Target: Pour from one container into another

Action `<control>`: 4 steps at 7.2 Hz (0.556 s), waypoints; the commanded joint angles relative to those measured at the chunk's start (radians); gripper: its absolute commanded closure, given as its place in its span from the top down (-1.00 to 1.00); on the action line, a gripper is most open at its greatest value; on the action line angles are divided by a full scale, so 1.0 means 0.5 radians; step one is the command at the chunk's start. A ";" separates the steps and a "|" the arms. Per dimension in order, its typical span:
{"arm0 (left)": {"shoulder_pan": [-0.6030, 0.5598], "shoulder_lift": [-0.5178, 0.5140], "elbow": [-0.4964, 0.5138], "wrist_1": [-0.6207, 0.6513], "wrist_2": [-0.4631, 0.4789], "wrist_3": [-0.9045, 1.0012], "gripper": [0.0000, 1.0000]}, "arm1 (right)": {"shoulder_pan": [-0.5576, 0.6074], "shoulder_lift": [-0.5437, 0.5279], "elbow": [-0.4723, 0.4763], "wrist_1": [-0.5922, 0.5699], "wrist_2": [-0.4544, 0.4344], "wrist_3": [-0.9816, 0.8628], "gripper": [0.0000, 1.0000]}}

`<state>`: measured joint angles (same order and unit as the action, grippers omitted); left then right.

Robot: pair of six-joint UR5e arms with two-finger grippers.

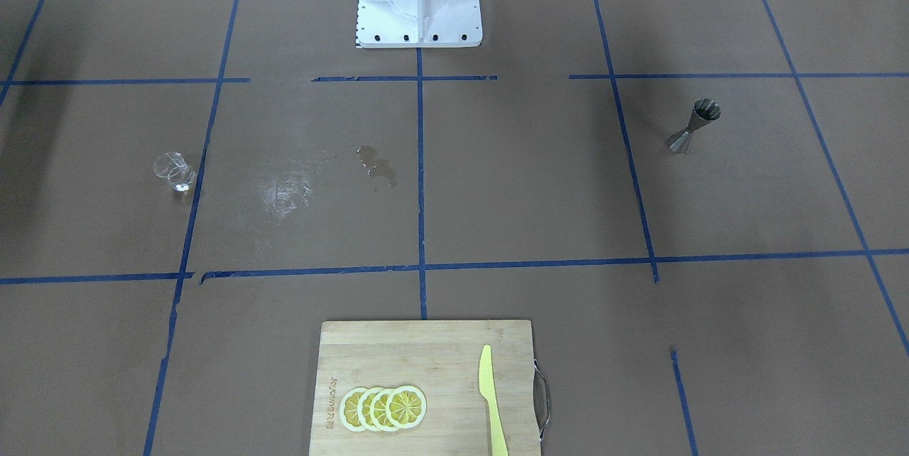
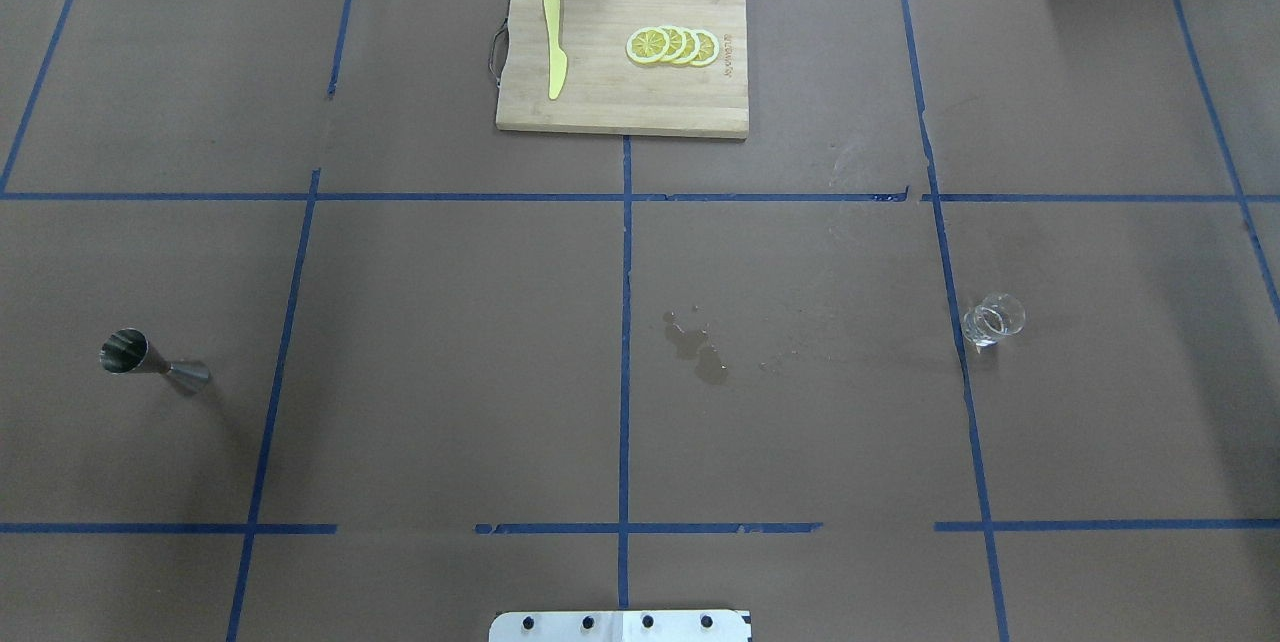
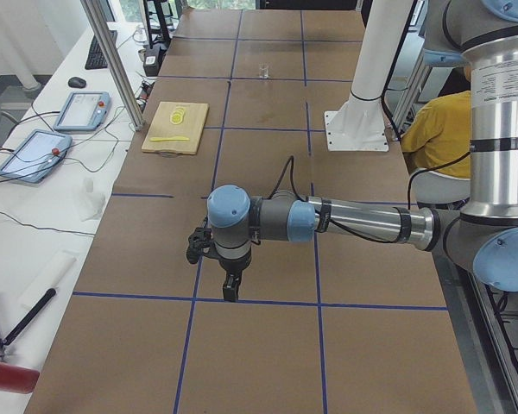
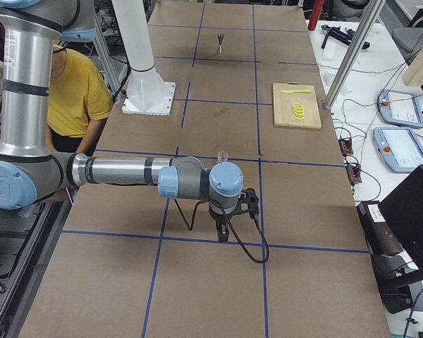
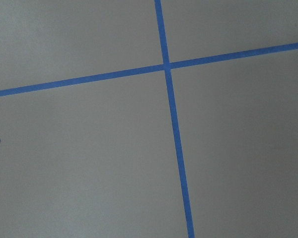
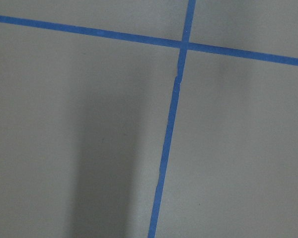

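The clear glass cup stands upright on the table's right half, also seen as the cup in the front view. The silver metal jigger stands upright far off on the left half, shown too as the jigger. Neither gripper appears in the overhead or front views. My left gripper hangs pointing down over the table's near end in the left side view; my right gripper does the same in the right side view. Whether they are open or shut, I cannot tell. Both wrist views show only brown paper and blue tape.
A wet spill marks the middle of the table. A wooden cutting board at the far edge carries a yellow knife and lemon slices. A person in a yellow shirt sits behind the robot's base.
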<state>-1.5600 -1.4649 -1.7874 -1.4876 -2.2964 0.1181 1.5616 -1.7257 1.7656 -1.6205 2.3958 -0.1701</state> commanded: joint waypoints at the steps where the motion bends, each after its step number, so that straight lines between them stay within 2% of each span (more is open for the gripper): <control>1: 0.000 0.009 -0.006 0.002 -0.003 0.000 1.00 | -0.003 0.000 0.046 -0.002 -0.027 0.000 1.00; 4: 0.003 -0.022 0.013 0.002 -0.003 0.000 1.00 | -0.006 -0.006 0.049 0.001 -0.036 -0.019 1.00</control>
<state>-1.5593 -1.4703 -1.7837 -1.4864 -2.2982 0.1181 1.5590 -1.7279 1.7886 -1.6201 2.3782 -0.1779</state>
